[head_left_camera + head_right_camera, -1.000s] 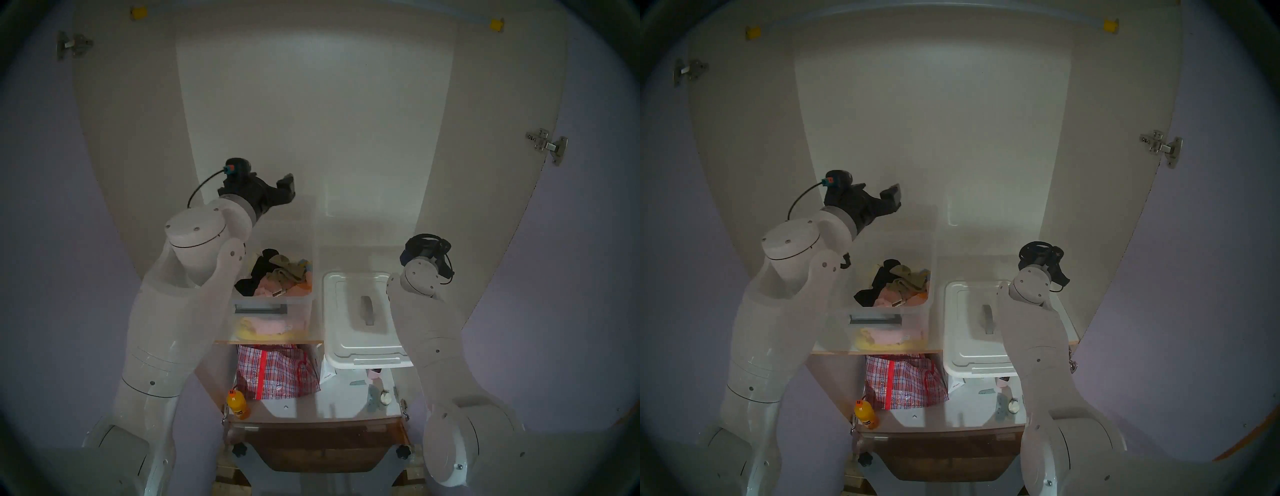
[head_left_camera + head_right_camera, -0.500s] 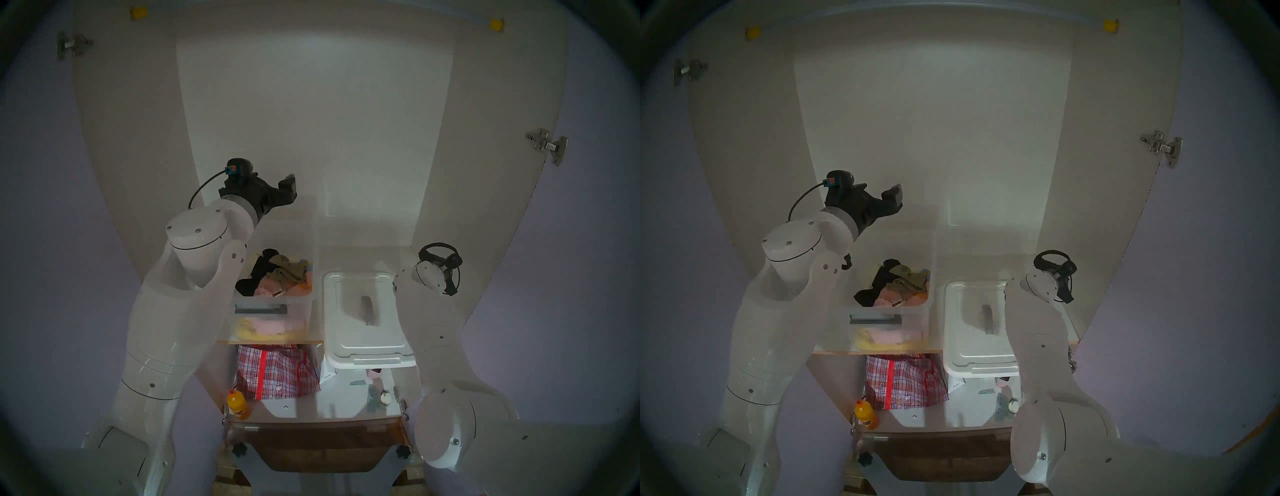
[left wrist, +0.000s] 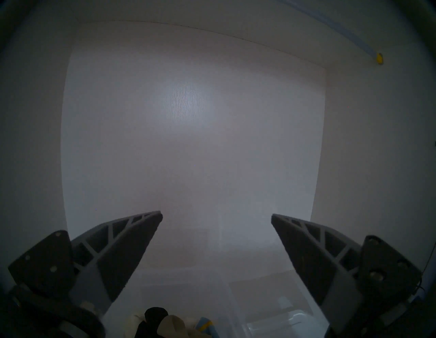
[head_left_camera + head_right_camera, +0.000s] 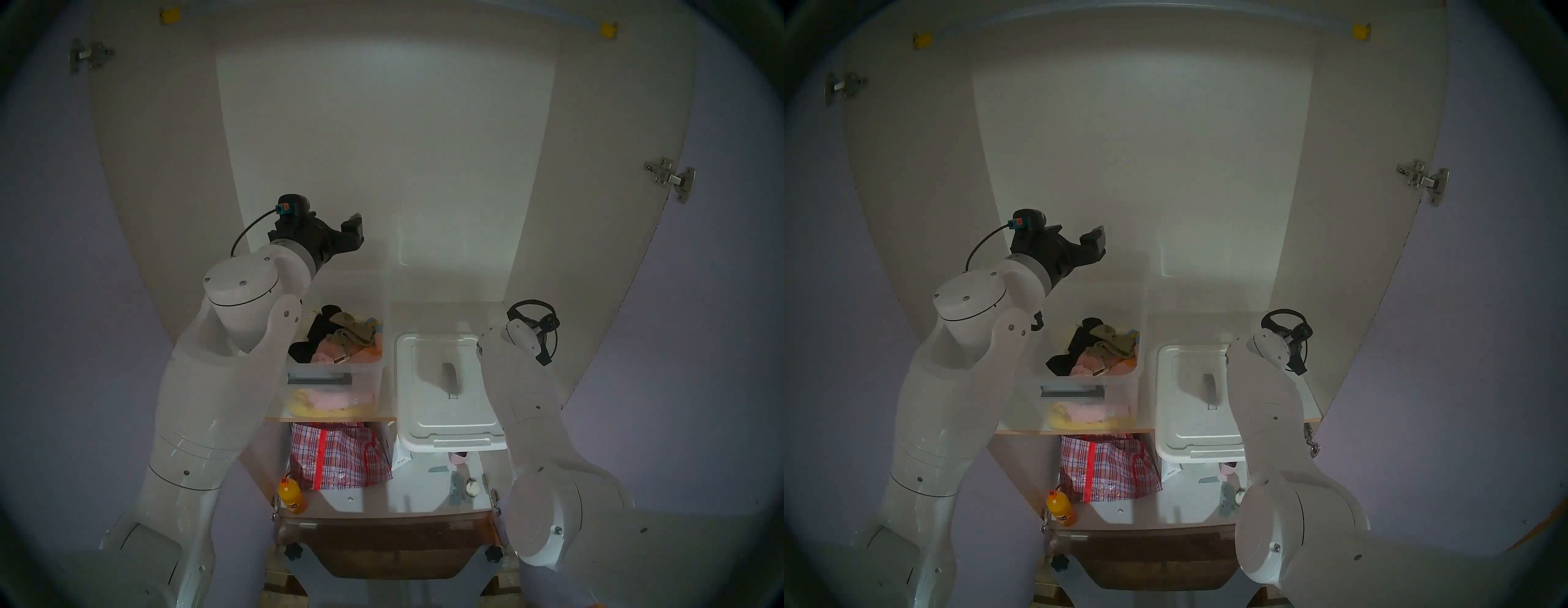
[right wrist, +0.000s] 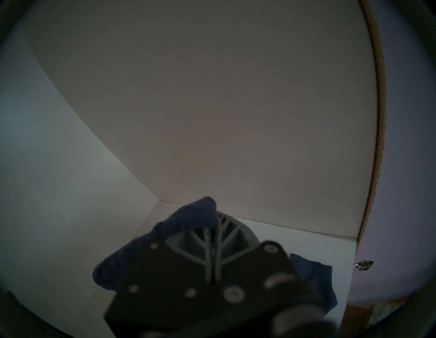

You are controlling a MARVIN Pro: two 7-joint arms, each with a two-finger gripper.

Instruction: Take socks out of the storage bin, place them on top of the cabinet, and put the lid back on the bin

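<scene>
Right wrist view: shows the right end effector [image 5: 215,226] with fingers drawn together on a navy sock [image 5: 188,217], fabric draped off both sides of the tips. Hangs low over the white shelf board [image 5: 306,245], near the rear right corner of the cabinet [image 4: 382,148]. Judged ready for release there.

Left wrist view: shows the left end effector [image 3: 216,214] spread wide and empty, raised level above the storage bin [image 4: 365,373].

Head view: places the lid [image 4: 441,429] flat on the shelf, just right of the bin and just left of the right arm. Runs long axis front to back, grey handle likewise. Puts the right arm nearer the lid; calls for a leftward carry onto the bin.
</scene>
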